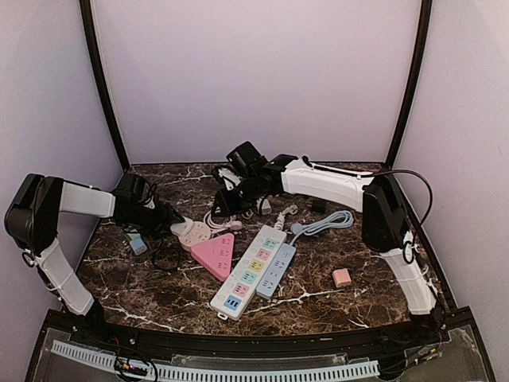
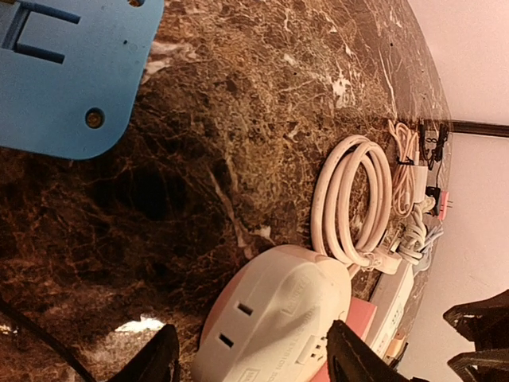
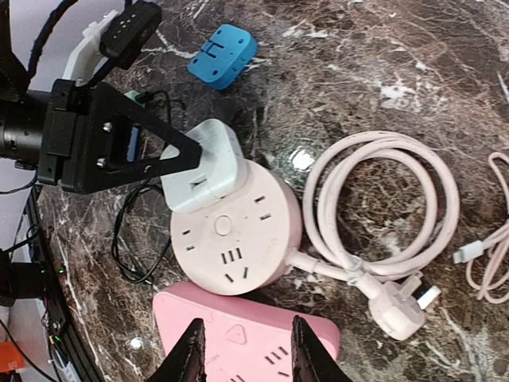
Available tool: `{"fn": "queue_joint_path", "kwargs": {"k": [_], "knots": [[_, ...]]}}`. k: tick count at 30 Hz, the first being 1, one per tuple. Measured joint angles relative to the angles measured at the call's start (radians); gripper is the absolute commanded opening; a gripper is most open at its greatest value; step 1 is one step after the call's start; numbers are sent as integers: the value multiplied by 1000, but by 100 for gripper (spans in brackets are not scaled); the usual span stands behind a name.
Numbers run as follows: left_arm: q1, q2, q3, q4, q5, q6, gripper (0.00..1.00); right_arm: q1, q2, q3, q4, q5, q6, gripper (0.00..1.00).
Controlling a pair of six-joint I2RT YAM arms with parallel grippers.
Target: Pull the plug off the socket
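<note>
A white plug (image 3: 203, 163) sits in the upper left edge of the round pale pink socket (image 3: 238, 239), which lies on the marble table left of centre (image 1: 195, 232). My left gripper (image 2: 250, 358) is open, its fingers (image 2: 159, 362) standing either side of the plug (image 2: 278, 318) with a gap on the left side. In the right wrist view a black left finger (image 3: 155, 151) crosses the plug. My right gripper (image 3: 246, 350) is open and holds nothing. It hovers over the pink triangular power strip (image 3: 238, 338), just near of the socket.
The socket's coiled white cord (image 3: 382, 215) and its own wall plug (image 3: 402, 306) lie to the right. A blue adapter (image 1: 135, 241) and a thin black cable (image 3: 127, 239) lie left. Two long power strips (image 1: 250, 270) and a small pink block (image 1: 342, 277) sit nearer the front.
</note>
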Motion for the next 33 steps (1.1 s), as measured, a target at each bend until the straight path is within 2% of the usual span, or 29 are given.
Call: {"fn": "queue_joint_path", "kwargs": {"k": [10,17,25,33], "knots": [[5,-2,-52,130,108,-105,51,21,97,81,40,-114,62,26],[5,-34,-83,157,148,-136,43,21,166,107,67,-179,111,22],[5,-74,-83,152,168,-108,39,22,209,113,95,-212,159,18],[-7,-64,2,19,139,10,33,22,238,136,110,-231,196,15]]}}
